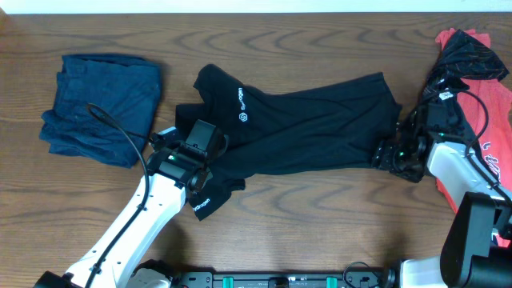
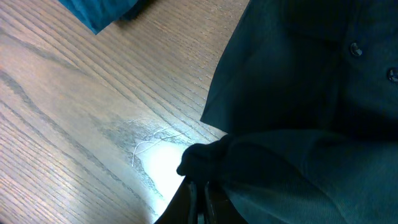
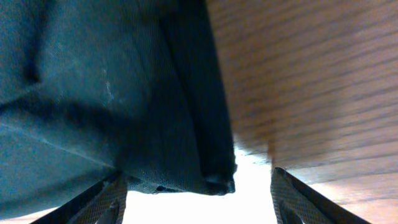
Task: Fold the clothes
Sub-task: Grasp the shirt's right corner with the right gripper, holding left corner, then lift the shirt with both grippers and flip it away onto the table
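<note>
Wooden table (image 1: 320, 216) carries a black short-sleeved shirt (image 1: 312, 128) spread across centre frame. Left fingers (image 2: 194, 198) sit narrow, seemingly pinching its lower-left sleeve. Right fingers (image 1: 390, 156) stand wide astride the right hem. First fold looks pending; the right fingers must close before lifting.

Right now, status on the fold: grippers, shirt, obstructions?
Left gripper pinching black shirt; right gripper open, straddling its hem corner. Shirt spread out, unfolded. Folded blue garment, red garment off to sides, nothing blocking.
</note>
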`<state>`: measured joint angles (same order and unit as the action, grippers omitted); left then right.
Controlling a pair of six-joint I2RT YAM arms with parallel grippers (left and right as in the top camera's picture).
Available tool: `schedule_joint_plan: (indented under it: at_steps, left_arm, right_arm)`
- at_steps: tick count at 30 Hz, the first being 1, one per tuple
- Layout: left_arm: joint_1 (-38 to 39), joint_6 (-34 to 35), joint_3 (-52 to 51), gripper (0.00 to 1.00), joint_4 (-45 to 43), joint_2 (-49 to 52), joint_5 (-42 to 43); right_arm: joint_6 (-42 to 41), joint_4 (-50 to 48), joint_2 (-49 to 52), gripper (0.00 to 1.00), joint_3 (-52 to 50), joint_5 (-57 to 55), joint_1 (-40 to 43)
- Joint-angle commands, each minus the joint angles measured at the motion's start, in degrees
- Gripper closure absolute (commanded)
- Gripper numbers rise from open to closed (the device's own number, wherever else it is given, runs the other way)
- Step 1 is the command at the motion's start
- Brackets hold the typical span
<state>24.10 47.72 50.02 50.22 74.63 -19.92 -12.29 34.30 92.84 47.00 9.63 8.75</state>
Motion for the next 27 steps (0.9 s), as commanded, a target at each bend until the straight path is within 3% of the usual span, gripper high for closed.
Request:
schedule_joint_plan:
  at_steps: [1, 5, 12, 19, 27]
  left_arm:
    - [-0.2, -0.3, -0.2, 0.94, 0.1, -0.1, -1.8]
    - [-0.2, -0.3, -0.2, 0.94, 0.1, -0.1, -1.8]
    - [-0.2, -0.3, -0.2, 0.94, 0.3, -0.1, -1.8]
    - [-0.2, -0.3, -0.2, 0.94, 0.5, -0.1, -1.8]
    - [-0.2, -0.6, -0.2, 0.94, 0.5, -0.1, -1.8]
  right_arm:
    - [-1.6, -0.5, -1.1, 0.28, -1.9, -2.2, -0.6]
    - [-1.8, -1.2, -1.1, 0.36, -3.0, -2.7, -0.6]
    - [-2.3, -1.7, -1.1, 0.81, -3.0, -2.5, -0.6]
    - [-3.1, -3.5, -1.1, 0.99, -3.0, -2.5, -0.6]
    - [-3.6, -6.8, -1.2, 0.99, -2.5, -2.5, -0.6]
